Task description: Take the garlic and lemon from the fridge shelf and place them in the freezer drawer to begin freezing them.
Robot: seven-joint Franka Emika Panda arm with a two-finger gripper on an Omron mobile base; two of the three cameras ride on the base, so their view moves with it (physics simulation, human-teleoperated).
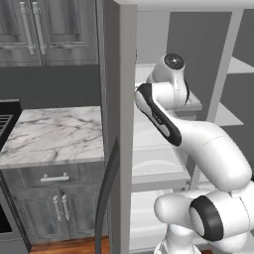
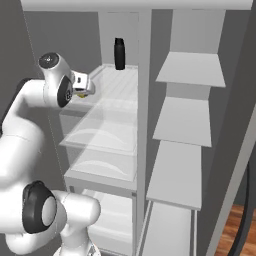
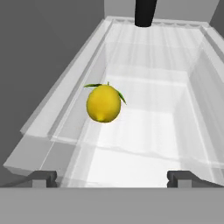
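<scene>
The lemon (image 3: 103, 103), bright yellow with small green leaves, lies on the left part of the ribbed white fridge shelf (image 3: 148, 131). In the hand view my gripper (image 3: 112, 177) is open. Its two dark fingertips (image 3: 43, 178) stand wide apart just short of the shelf's front rim, with the lemon ahead and slightly left of centre. The right base view has the hand (image 2: 81, 83) reaching in over the left front of the same shelf (image 2: 120, 97), a sliver of yellow beneath it. Low in the fridge sits the pale freezer drawer (image 2: 114, 216). The garlic is out of view.
A dark bottle (image 2: 119, 53) stands upright at the back of the shelf. Clear curved-front bins (image 2: 102, 136) sit below it. Plain grey shelves (image 2: 186, 120) lie to the right. A marble counter (image 1: 54, 131) is left of the fridge side wall (image 1: 120, 124).
</scene>
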